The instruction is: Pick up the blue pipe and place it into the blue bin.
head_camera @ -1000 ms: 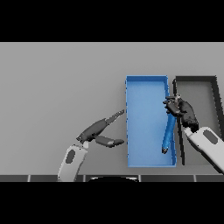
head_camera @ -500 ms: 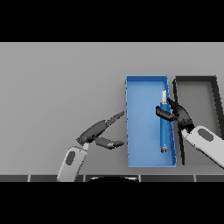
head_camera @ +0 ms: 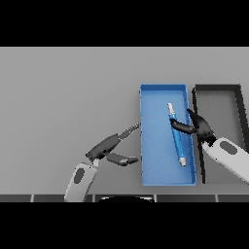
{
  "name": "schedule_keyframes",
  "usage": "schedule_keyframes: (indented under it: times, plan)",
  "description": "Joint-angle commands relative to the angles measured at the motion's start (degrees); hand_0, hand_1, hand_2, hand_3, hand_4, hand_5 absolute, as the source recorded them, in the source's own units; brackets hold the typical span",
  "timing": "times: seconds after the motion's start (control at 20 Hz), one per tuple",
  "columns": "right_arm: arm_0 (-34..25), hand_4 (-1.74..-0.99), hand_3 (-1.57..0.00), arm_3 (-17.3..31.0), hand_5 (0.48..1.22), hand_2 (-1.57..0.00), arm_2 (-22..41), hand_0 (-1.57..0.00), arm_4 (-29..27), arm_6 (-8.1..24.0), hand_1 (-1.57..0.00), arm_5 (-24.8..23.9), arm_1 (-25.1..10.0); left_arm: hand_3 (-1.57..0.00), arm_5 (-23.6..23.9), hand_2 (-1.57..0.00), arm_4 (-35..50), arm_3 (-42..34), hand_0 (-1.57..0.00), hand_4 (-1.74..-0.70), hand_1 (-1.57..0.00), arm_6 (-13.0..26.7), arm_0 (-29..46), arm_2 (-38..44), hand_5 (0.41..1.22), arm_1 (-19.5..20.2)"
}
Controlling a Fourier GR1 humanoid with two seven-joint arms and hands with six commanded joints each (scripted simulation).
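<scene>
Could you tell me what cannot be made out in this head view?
- Whether the right robot hand grips the blue pipe in the blue bin: fingers overlap it.
- Black bin: its lower part hidden by the right arm.

Plain grey table point(head_camera: 63, 87) (evenly lit) fills view.

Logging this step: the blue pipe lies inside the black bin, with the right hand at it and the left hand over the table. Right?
Not quite. The head view shows the blue pipe lying inside the blue bin, not the black bin. The right hand is at it; the left hand is over the table.
</scene>
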Motion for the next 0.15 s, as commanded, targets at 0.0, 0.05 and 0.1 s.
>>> schedule_keyframes:
  times: [0.0, 0.05, 0.1]
  plan:
    - [-0.5, -1.022, 0.00, -0.4, 0.655, -0.01, 0.5, -0.01, 0.0, 0.0, -0.01, 0.3, -0.6, 0.00, 0.4, 0.00, -0.4, 0.3, 0.00, -0.88, 0.00, 0.4, -0.1, -0.2, 0.431, -0.3]
    - [-0.7, -1.022, 0.00, -0.3, 0.649, -0.01, 0.8, -0.01, -0.1, 0.0, -0.01, 0.2, -0.6, 0.00, 0.6, 0.00, -0.6, 0.7, 0.00, -0.88, 0.00, 0.7, -0.2, -0.2, 0.431, -0.6]
    - [-0.4, -1.022, 0.00, -0.6, 0.643, -0.01, 0.7, -0.01, -0.3, -0.1, -0.01, -0.2, -0.2, 0.00, 1.2, 0.00, -1.3, 1.4, 0.00, -0.88, 0.00, 0.8, -0.6, -0.3, 0.431, -0.9]
